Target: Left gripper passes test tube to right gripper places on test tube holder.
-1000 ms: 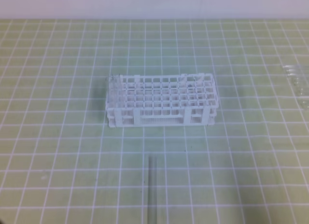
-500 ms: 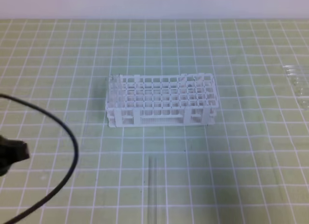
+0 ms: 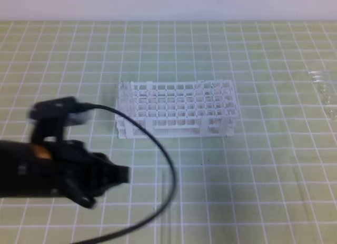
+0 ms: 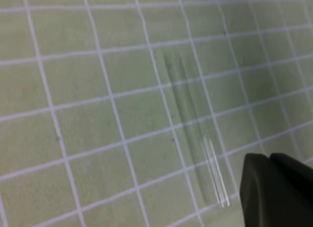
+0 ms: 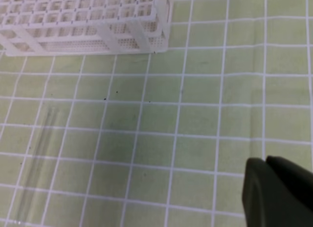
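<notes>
The task has barely begun: on the green gridded desk the white lattice plastic test tube holder holds clear tubes at its left end; the black left tool, fingers shut on nothing, sits at nine o'clock of the long clear glass test tube, which lies flat at six o'clock of the holder. The black right tool is shut and empty too; pick-up, handover and racking all remain.

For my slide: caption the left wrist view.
Shut left gripper beside a clear test tube lying flat on the green grid mat.

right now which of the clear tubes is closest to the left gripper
The test tube lying alone on the mat in front of the test tube holder, just right of the left gripper. The other tubes stand in the holder's left end or lie far off at the mat's right edge.
</notes>
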